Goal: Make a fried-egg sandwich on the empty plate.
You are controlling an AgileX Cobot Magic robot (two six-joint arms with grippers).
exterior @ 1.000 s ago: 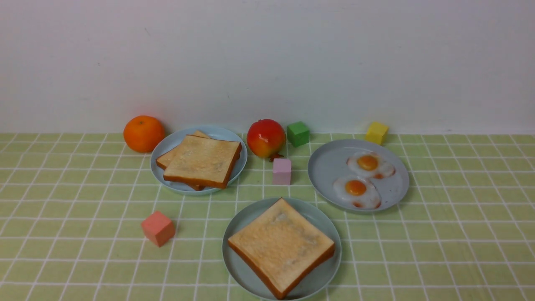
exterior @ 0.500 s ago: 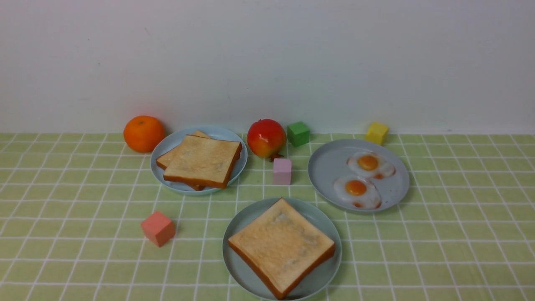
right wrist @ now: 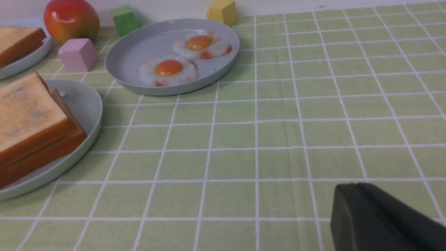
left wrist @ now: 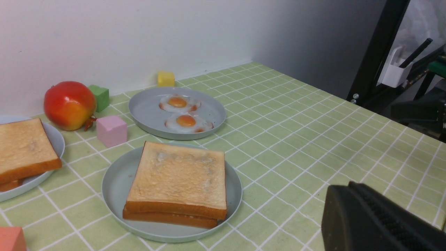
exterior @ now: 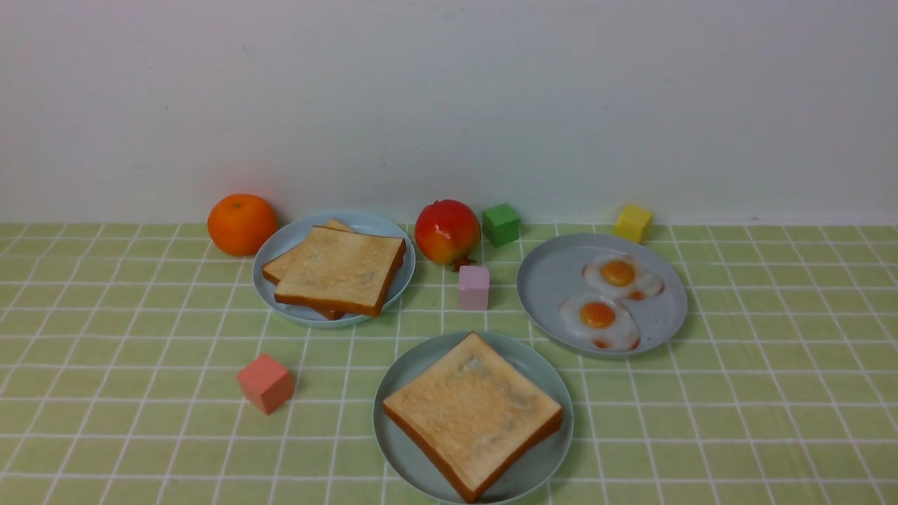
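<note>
Left wrist view shows our left fingers pressed together, holding nothing, at the lower right of the frame above the bench; our right fingers are likewise closed and empty. At frame centre the aqua plate carries the sandwich, two toast slices stacked. Upper right, the grey plate bears two fried eggs.

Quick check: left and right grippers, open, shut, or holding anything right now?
Left gripper: shut, holding nothing.
Right gripper: shut, holding nothing.
</note>
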